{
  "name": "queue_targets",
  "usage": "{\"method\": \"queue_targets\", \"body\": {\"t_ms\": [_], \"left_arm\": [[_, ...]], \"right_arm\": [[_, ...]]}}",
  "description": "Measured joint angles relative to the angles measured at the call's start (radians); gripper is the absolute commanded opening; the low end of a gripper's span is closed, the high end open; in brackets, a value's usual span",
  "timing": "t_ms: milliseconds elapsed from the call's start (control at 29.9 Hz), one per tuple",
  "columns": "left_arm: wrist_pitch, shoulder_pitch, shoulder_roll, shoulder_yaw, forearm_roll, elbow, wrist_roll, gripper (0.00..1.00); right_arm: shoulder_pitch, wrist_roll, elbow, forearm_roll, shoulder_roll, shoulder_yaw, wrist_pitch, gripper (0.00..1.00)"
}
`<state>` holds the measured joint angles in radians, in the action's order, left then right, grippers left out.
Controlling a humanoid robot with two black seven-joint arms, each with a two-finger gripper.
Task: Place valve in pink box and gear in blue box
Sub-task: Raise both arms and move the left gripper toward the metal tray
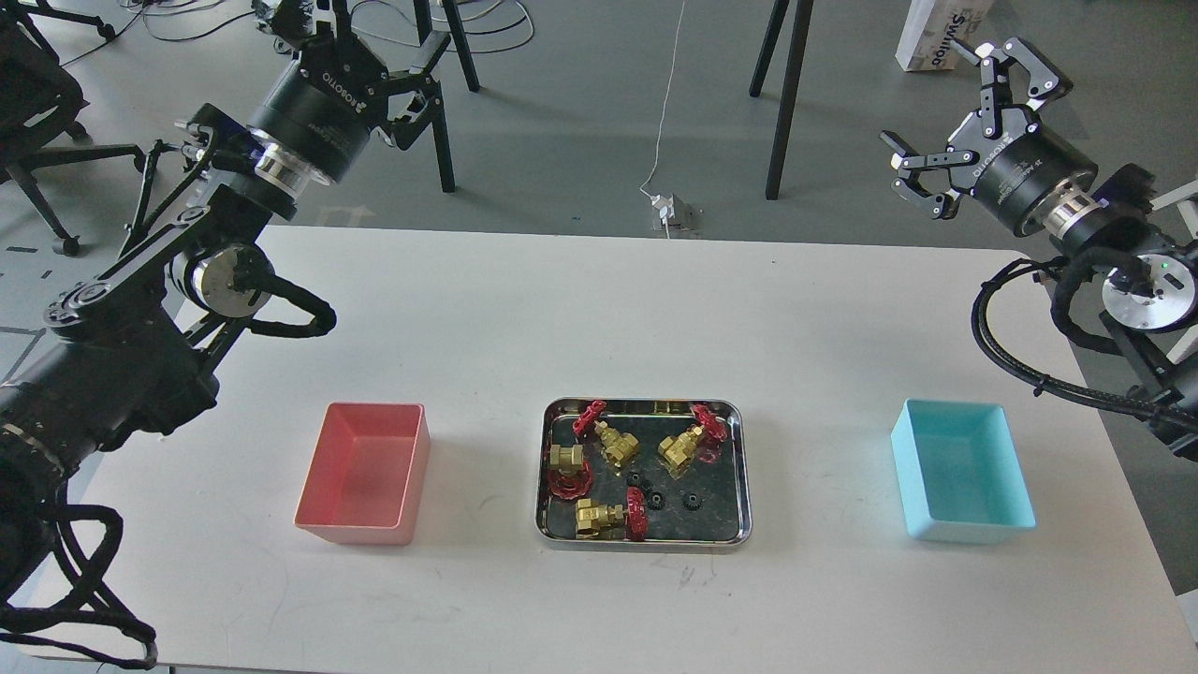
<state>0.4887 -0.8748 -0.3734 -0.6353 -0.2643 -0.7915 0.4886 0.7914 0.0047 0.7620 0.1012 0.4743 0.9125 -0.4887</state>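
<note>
My left arm: raised over the table's far left corner, elbow bent, wrist pointing up and away. Its left gripper (pixel 398 70) sits partly past the top edge of the view; its fingers stand wide apart. It holds nothing I can see.

My right arm: raised off the table's far right corner. The right gripper (pixel 964 122) has its fingers spread wide and is empty.

White table (pixel 487 318): broad bare surface between both arms and the containers.

Steel tray (pixel 646 541), centre near side: four valves and three small black gears. Nearest valve (pixel 608 518) lies on its side at the tray's front left; one gear (pixel 693 499) sits clear of the valves, two more lie just left of it.

Pink box (pixel 360 468): left of the tray, apart from it, empty.

Blue box (pixel 964 482): right of the tray, well apart, empty, near the table's right edge.
</note>
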Motion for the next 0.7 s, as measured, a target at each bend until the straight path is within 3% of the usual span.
{"method": "queue_targets", "body": {"t_ms": [301, 501, 702], "left_arm": [[0.000, 0.012, -0.001, -0.014, 0.068, 0.024, 0.000, 1.00], [0.000, 0.034, 0.044, -0.040, 0.210, 0.089, 0.000, 1.00], [0.000, 0.029, 0.039, -0.083, 0.202, -0.014, 0.000, 1.00]], "right_arm": [[0.013, 0.000, -0.009, -0.065, -0.003, 0.026, 0.000, 1.00], [0.135, -0.007, -0.048, -0.200, -0.005, 0.006, 0.000, 1.00], [0.256, -0.009, -0.052, -0.207, 0.011, -0.067, 0.000, 1.00]]}}
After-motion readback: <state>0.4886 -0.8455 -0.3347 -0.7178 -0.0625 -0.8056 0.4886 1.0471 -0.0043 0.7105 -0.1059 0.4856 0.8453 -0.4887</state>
